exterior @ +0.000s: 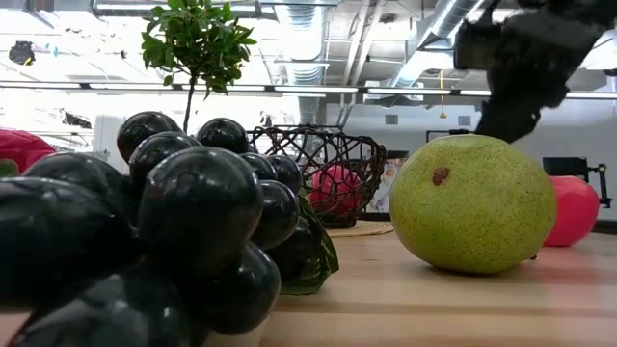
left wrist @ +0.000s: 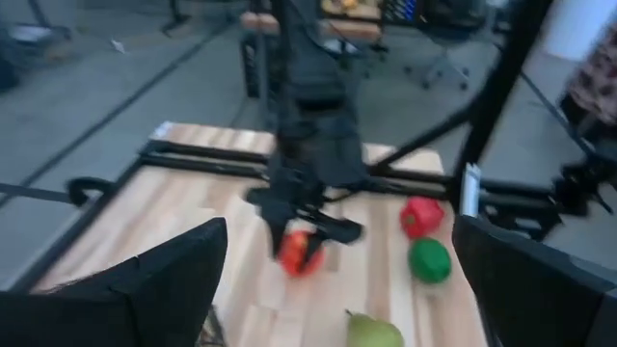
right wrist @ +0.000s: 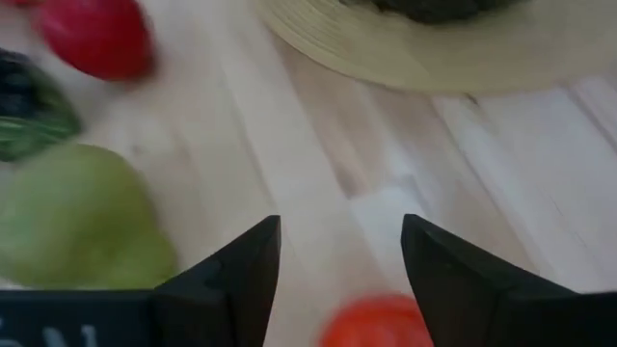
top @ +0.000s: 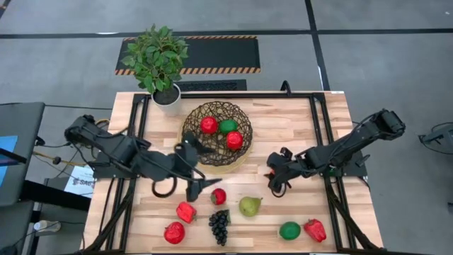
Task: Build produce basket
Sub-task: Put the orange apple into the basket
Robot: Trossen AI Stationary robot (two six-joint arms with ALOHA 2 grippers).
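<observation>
The right pincer (top: 277, 185) hangs low over the table (top: 297, 124), its jaws apart around a small red-orange piece of produce (right wrist: 378, 325), not yet closed on it. The basket (top: 216, 134) lies toward the table's middle from it, near, with two red pieces and a green one inside. The pear (top: 249, 206) sits just beside this pincer, nearer the front edge. The left pincer (top: 200, 185) hovers open beside a red fruit (top: 219, 196), in front of the basket; the right arm looks better placed to carry first.
</observation>
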